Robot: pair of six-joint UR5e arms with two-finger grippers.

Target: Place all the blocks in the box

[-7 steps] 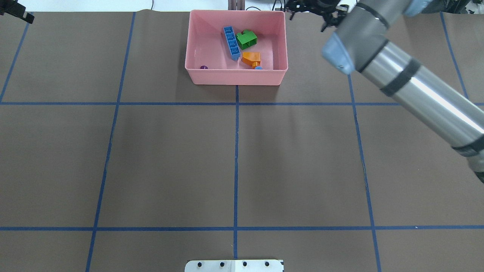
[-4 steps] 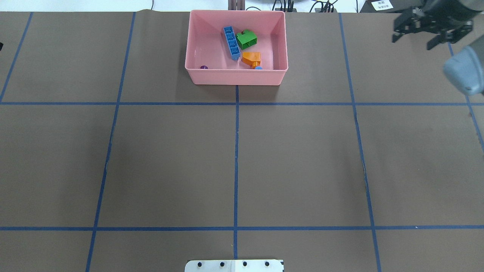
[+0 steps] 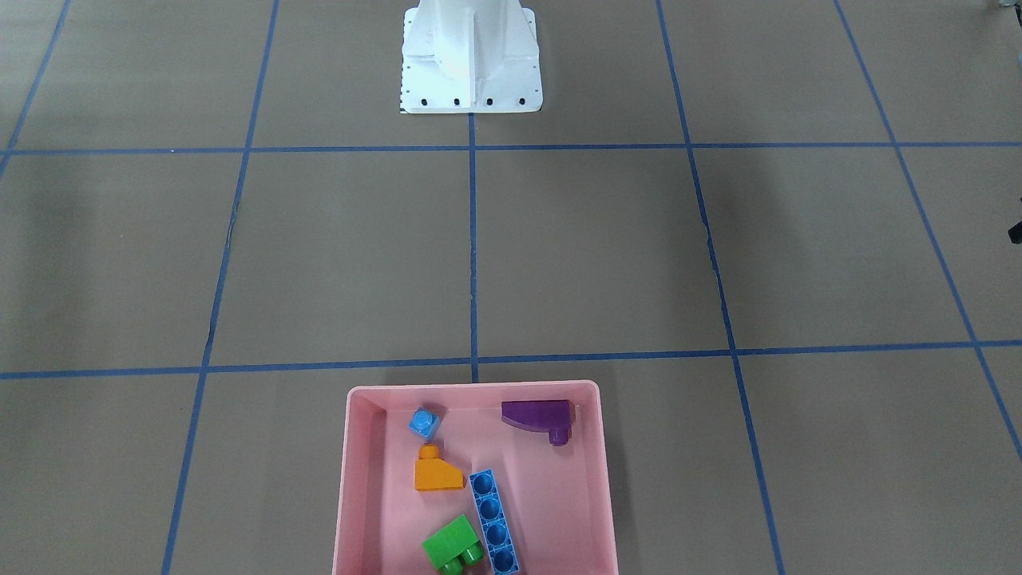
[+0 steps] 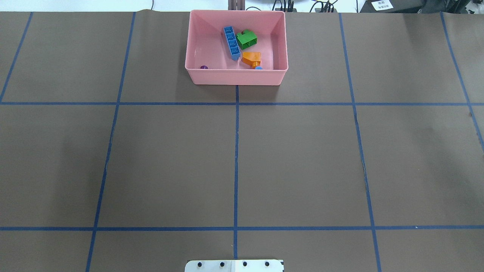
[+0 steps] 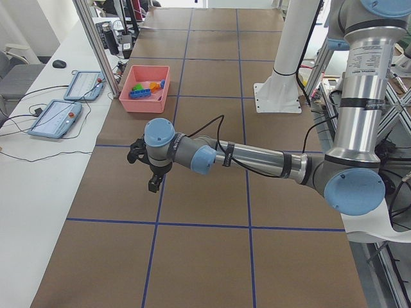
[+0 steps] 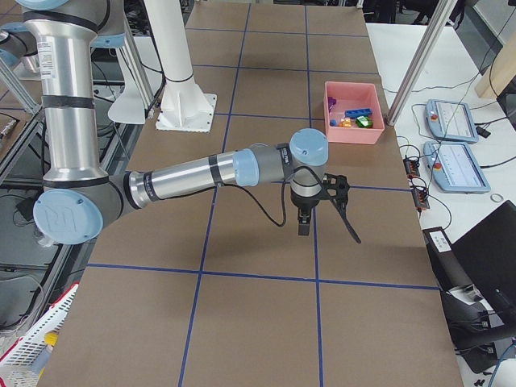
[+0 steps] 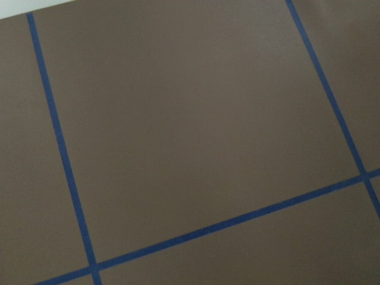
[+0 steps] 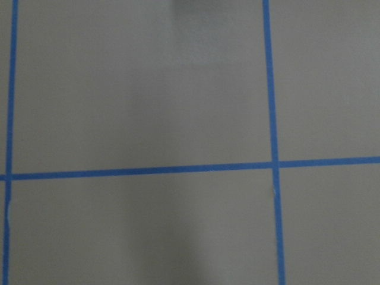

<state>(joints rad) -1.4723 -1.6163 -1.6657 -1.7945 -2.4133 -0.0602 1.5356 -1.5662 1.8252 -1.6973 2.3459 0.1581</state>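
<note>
The pink box stands at the table's far middle, and it also shows in the front view. All five blocks lie inside it: the long blue, green, orange, tiny blue and purple blocks. The purple block is mostly hidden by the near wall in the overhead view. My left gripper hovers over bare table far from the box and shows in the left side view, with its tip at the front view's right edge. My right gripper shows only in the right side view. Both are open.
The white robot base stands at the near middle edge. Blue tape lines cross the brown table cover. Tablets and cables lie beyond the table's far edge. Both wrist views show only table cover and tape.
The right arm has swung away from beside the box to the right and out of the overhead view. The left gripper has also left that view's left edge. The blocks have not moved.
</note>
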